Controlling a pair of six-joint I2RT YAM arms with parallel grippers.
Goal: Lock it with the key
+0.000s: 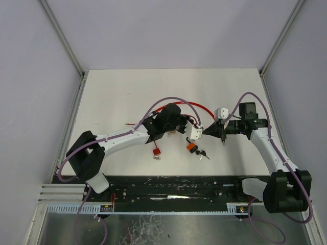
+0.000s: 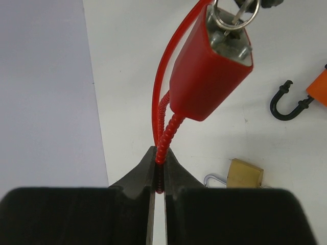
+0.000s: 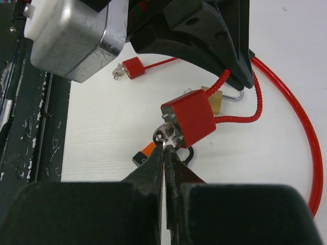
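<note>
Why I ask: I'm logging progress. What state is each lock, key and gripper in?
Cable lock: held up by its cable.
Key: in the cable lock's keyhole.
Left gripper: shut on the cable.
Right gripper: shut on the key.
Orange padlock: on table, shackle open.
Brass padlock: on table, open or shut unclear.
Small red padlock: on table, keys attached.

Top view: looked down from high behind the near edge — whole bench (image 1: 117,92) in frame, far off.
Wrist views: close in, facing each other — both shared the red padlock (image 2: 209,71).
</note>
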